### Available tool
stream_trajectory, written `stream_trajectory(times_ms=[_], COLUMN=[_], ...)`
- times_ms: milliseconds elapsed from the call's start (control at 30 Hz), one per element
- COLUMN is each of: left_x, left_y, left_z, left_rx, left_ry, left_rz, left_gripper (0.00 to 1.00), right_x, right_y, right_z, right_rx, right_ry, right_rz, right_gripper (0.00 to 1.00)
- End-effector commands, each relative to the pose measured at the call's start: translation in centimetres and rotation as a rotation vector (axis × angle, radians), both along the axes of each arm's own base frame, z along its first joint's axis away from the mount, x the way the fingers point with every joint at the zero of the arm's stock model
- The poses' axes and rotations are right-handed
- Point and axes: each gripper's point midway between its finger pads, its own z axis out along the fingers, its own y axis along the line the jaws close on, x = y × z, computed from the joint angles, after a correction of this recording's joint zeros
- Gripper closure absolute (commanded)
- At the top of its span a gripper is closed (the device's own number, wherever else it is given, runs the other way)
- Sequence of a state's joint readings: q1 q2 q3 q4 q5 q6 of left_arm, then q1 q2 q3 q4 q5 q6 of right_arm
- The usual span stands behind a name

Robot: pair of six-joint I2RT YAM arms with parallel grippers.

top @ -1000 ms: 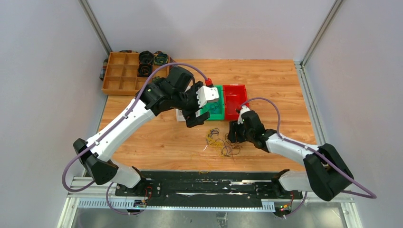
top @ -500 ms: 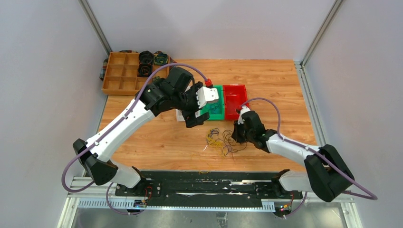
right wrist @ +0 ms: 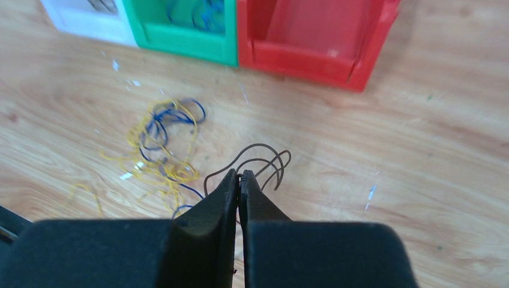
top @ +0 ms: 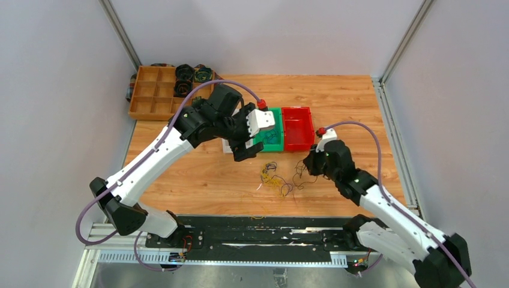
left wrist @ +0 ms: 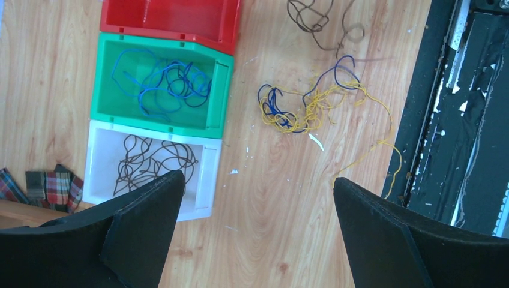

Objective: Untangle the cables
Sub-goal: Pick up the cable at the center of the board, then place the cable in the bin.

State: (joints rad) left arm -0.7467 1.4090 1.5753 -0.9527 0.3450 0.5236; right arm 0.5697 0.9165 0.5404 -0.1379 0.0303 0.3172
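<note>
The right end effector (right wrist: 240, 178), clamped on 1 dark cable (right wrist: 267, 159), is drawing it rightward, away from the yellow-blue tangle (left wrist: 303, 111) by the worktop's (top: 336, 96) near edge, so the separating is progressing. The left end effector (left wrist: 258, 186) is hovering, fingers apart.

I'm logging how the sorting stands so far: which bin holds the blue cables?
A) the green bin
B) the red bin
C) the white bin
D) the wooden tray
A: in the left wrist view the blue cables lie coiled inside the green bin, while the white bin beside it holds dark brown cables and the red bin shows none.
</note>
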Motion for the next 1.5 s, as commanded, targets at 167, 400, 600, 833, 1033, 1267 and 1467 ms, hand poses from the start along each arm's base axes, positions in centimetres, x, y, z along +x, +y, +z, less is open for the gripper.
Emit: stream_trajectory(times_ms=[167, 400, 600, 833, 1033, 1267, 1467], left_x=[-1.0, -3.5, -3.9, -4.4, 0.0, 5.6, 7.0], left_y=[-0.2, -1.6, -1.7, -1.7, 1.6, 11.1, 16.6], left_z=[2.9, 6.7, 7.2, 7.7, 7.2, 7.6, 8.0], left_rx=[-0.089, -0.231, -0.239, -0.251, -0.194, -0.246, -0.238], left_ry=[-0.009, 0.046, 0.009, -0.022, -0.061, -0.125, -0.256], left_rz=[-0.008, -0.088, -0.146, -0.194, 0.064, 0.456, 0.684], left_gripper=[0.02, 0.02, 0.02, 0.01, 0.02, 0.02, 0.02], right_x=[-0.8, -2.4, -3.3, -3.2, 0.5, 6.6, 11.3], right_y=[-1.5, 2.4, 7.0, 11.2, 14.2, 18.9, 22.5], right_z=[16.5, 23.6, 25.0, 25.9, 25.6, 23.8, 21.3], right_rx=[0.198, 0.357, 0.483, 0.539, 0.472, 0.307, 0.194], right_ry=[-0.332, -0.391, -0.318, -0.293, -0.313, -0.327, -0.365], right_rz=[-0.051, 0.165, 0.373, 0.507, 0.460, 0.389, 0.272], right_gripper=[0.99, 0.99, 0.99, 0.99, 0.99, 0.99, 0.99])
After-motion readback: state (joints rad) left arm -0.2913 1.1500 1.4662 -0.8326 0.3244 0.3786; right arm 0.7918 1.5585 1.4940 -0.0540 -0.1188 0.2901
